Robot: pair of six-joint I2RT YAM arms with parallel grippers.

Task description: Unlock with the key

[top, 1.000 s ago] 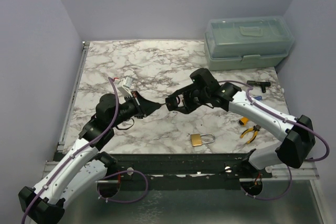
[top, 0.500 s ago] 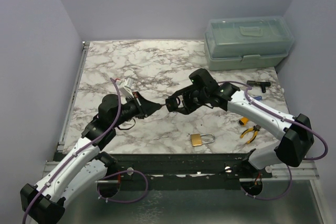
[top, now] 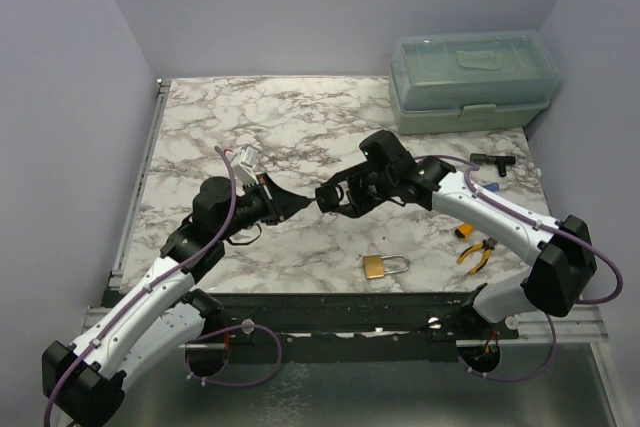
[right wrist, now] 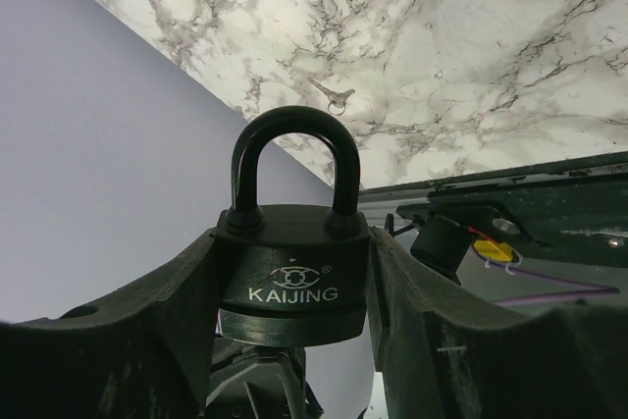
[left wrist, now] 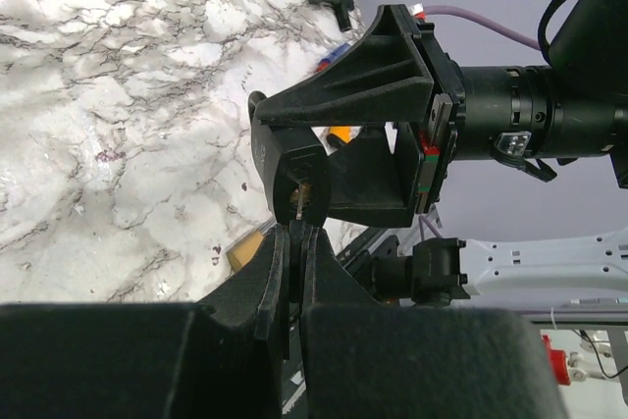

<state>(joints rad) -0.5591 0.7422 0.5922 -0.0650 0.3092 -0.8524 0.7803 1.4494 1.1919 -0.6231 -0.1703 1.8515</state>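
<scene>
Evidently the task is about midway: the black padlock [right wrist: 292,262] is clamped by its body between the fingers of the right gripper [top: 335,197] and held above the marble table [top: 200,117]. The key [left wrist: 300,199] is pinched in the tightly pressed left gripper [left wrist: 291,247], its tip set at the keyhole underneath. How deep it sits cannot be told, and the shackle [right wrist: 291,134] is seen seated in the body, so the turn and release are judged to remain.

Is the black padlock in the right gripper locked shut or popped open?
Shut: in the right wrist view, both legs of the shackle sit down in the padlock body.
</scene>
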